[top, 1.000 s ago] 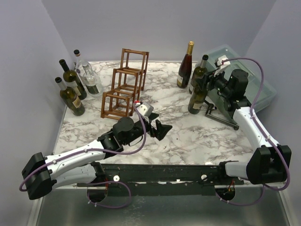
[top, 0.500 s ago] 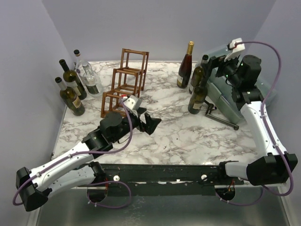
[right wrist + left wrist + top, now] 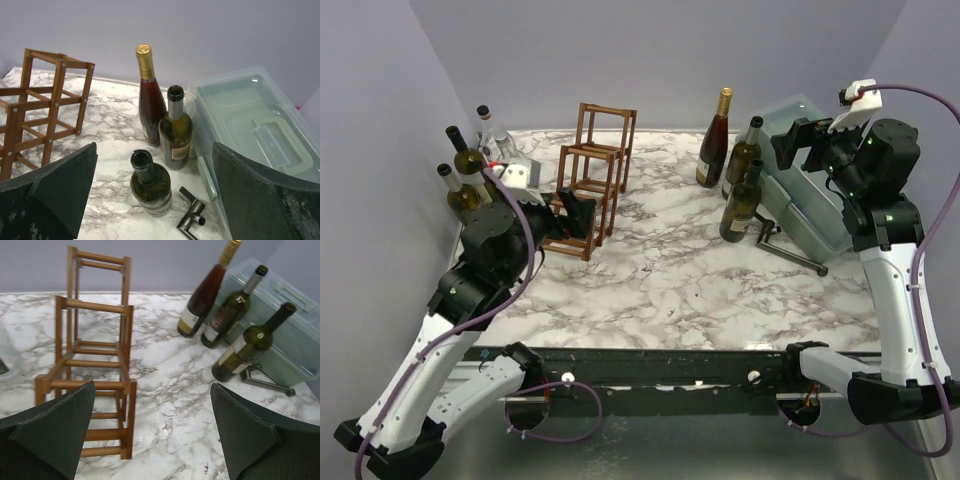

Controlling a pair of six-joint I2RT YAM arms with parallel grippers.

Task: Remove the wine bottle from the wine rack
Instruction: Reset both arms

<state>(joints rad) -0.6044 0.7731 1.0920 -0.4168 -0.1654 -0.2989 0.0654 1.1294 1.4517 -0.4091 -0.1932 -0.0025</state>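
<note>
**A:** Where is the wine bottle, and is anything in the wine rack (image 3: 588, 175)?

**B:** We see every cell of the reddish-brown wooden rack empty. It stands left of centre on the marble table (image 3: 700, 290). We take the wine bottle (image 3: 741, 205) to be the green one standing upright on the right, nearest of three, just beside a clear plastic bin (image 3: 250, 115). That is our judgement, not a certainty. Its two neighbours (image 3: 728, 140) stand just behind it.

**A:** How would it handle?

**B:** We judge it rigid, smooth glass: slippery, breakable if tipped, and heavy towards the base. Its mouth looks uncorked; how full it is we cannot tell. We would grip it round the wide body near the label, since the thin neck gives less purchase.

**A:** And the grippers?

**B:** The right gripper (image 3: 798, 145) hangs raised in front of the bin, to the right of the bottles, fingers spread wide, holding and touching nothing. The left gripper (image 3: 572, 213) is also spread wide and empty, raised well short of the rack. From above we cannot tell whether it touches the wood, but its wrist view shows the bars lying well beyond the fingers.
</note>
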